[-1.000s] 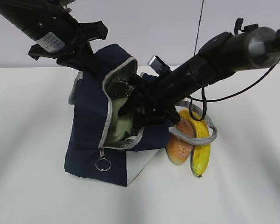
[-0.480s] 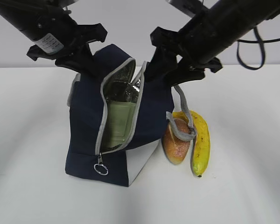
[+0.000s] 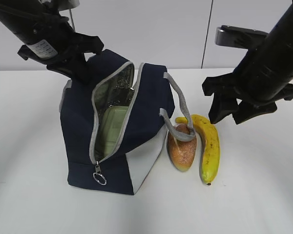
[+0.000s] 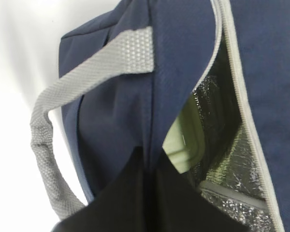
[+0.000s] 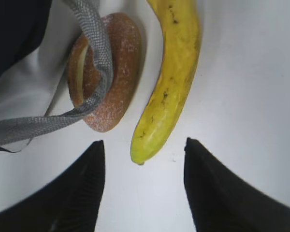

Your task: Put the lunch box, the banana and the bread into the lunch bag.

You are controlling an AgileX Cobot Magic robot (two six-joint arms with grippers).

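Observation:
The navy lunch bag [image 3: 78, 126] stands unzipped at centre left, foil lining showing. The lunch box [image 3: 112, 127] with its sage-green lid stands inside it; it also shows in the left wrist view [image 4: 186, 145]. My left gripper [image 3: 82, 77] is shut on the lunch bag's upper edge [image 4: 135, 106] beside the opening. The bread [image 3: 181, 150] and the banana [image 3: 210, 146] lie on the table right of the bag; one grey handle [image 3: 178, 114] drapes over the bread. My right gripper [image 3: 227, 118] is open and empty above the banana's far end [image 5: 169, 92], with the bread [image 5: 118, 67] left of it.
White table [image 3: 254, 195] all round, with a pale wall behind. The bag's zipper pull ring [image 3: 100, 178] hangs at the front bottom. The second grey handle [image 4: 43, 145] loops down the bag's left side.
My right arm has drawn out of the bag and swung right, over the banana, leaving the lunch box inside. The bag has shifted a little to the left.

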